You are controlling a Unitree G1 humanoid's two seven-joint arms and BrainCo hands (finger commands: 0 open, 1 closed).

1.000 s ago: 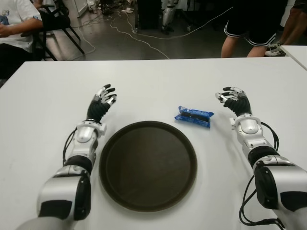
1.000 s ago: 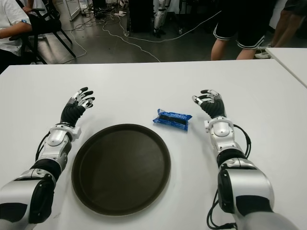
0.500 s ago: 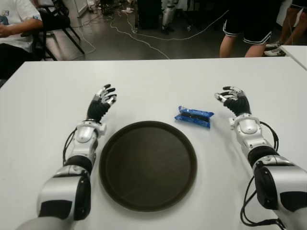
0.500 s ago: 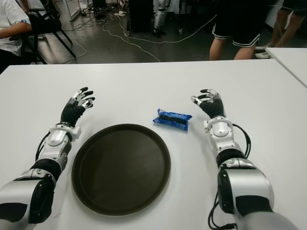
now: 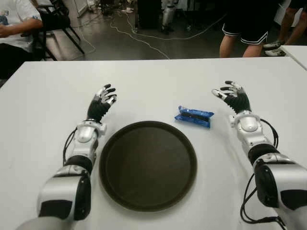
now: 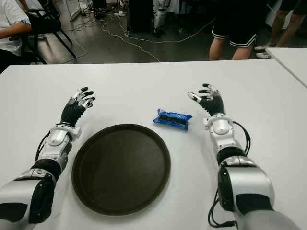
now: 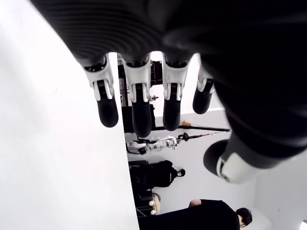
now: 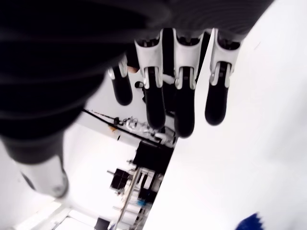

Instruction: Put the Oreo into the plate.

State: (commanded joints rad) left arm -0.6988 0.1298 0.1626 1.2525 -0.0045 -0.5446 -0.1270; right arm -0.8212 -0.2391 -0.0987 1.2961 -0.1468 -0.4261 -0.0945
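Reaching has just begun: our right hand [image 5: 232, 96] shows beside the blue Oreo packet [image 5: 194, 116], on its right and apart from it, fingers spread and holding nothing, placed as we judge for a sideways grasp. The packet lies on the white table [image 5: 153, 79] just beyond the dark round plate [image 5: 147, 165], while our left hand [image 5: 101, 103] shows left of the plate, open and empty. The right wrist view shows the spread fingers [image 8: 184, 108] from close by, with a sliver of blue at its edge.

I see silver arms with black cables [image 5: 271, 135], and black hands with silver-white finger segments [image 7: 136, 84]
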